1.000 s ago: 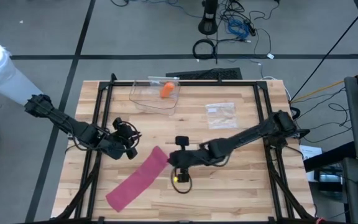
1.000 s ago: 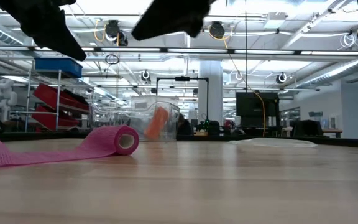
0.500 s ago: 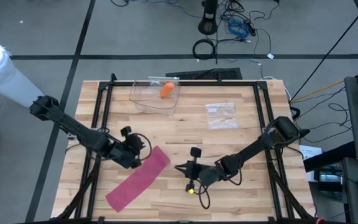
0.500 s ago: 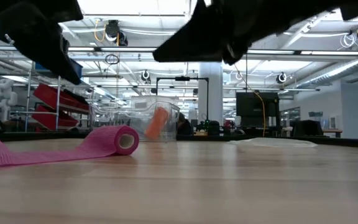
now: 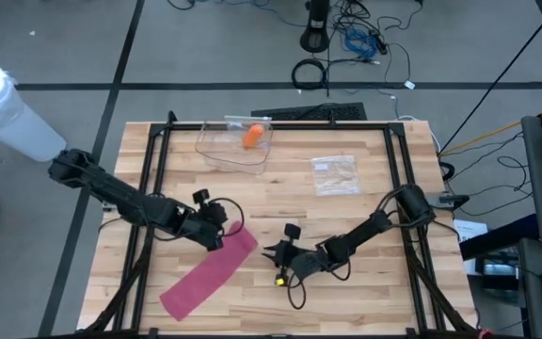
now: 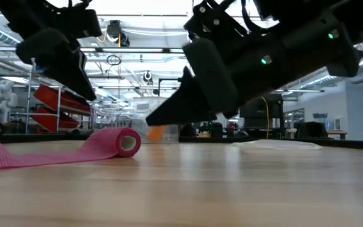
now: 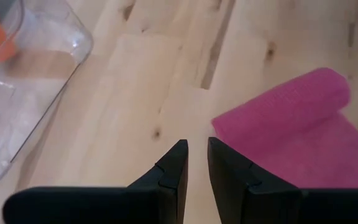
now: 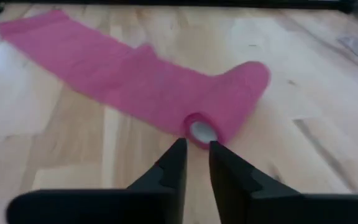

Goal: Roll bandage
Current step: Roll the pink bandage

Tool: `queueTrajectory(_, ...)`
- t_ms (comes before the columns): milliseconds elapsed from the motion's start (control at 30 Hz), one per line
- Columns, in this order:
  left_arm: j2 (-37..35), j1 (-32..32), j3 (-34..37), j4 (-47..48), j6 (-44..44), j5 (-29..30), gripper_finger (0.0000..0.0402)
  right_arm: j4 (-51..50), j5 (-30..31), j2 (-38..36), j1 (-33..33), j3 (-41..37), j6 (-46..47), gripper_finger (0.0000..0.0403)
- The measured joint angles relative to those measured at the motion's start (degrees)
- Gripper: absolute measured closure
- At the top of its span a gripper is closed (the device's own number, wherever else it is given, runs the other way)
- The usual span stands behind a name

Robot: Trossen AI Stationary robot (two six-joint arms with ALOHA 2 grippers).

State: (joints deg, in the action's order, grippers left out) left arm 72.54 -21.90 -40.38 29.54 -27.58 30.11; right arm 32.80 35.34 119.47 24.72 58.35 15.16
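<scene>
The pink bandage lies on the wooden table, partly wound. Its roll (image 5: 244, 237) is the far right end, and the loose strip (image 5: 192, 285) runs flat toward the near left. In the low view the roll (image 6: 123, 142) rests on its side, white core showing. My left gripper (image 5: 220, 235) hovers just past the roll's far side, its fingers (image 7: 178, 163) a narrow gap apart with nothing between. My right gripper (image 8: 197, 148) is low over the table, pointing at the roll's open core end (image 8: 200, 130), fingers also slightly apart and empty.
A clear plastic container (image 5: 236, 143) with an orange thing inside stands at the far edge. A clear bag (image 5: 335, 174) lies at the far right. Black frame rails (image 5: 149, 179) run along both sides of the table. Bare wood lies near the front right.
My right gripper has come down from well above the table to just over it, beside the roll's core end, and has tipped toward level. My left gripper has sunk and gone toward the table's right, closer to the roll. The bandage has stayed where it was.
</scene>
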Motion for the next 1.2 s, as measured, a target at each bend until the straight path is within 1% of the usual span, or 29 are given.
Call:
queueTrajectory(200, 0.03, 1.77, 0.0, 0.06, 0.01, 0.46, 0.0333, 2.87, -0.74, 0.54, -0.19, 0.04, -1.26, 0.0295)
queueTrajectory(367, 0.03, 2.65, 0.0, 0.07, 0.01, 0.62, 0.0333, 2.82, -2.2, 0.45, -0.14, 0.04, -1.12, 0.0274)
queueTrajectory(700, 0.01, 3.07, 0.0, 0.66, -0.32, 0.78, 0.0333, 2.6, -2.72, 0.43, -0.14, 0.07, -1.37, 0.027)
queueTrajectory(833, 0.01, 3.05, 0.0, 3.1, -0.37, 0.75, 0.0333, 2.58, -5.78, 0.43, -0.27, 0.08, -3.86, 0.027)
queueTrajectory(933, 0.01, 3.05, 0.0, 5.45, -0.11, 0.07, 0.0333, 2.57, -5.6, 0.42, -0.5, 0.09, -3.66, 0.027)
queueTrajectory(1067, 0.01, 3.05, 0.0, 5.58, 2.34, 0.07, 0.0333, 2.5, -5.56, 0.57, -1.77, 0.09, -4.25, 0.027)
queueTrajectory(1200, 0.01, 3.05, 0.0, 5.05, 2.94, 0.07, 0.0333, 0.39, -7.15, 1.77, -3.52, 0.11, -4.97, 0.027)
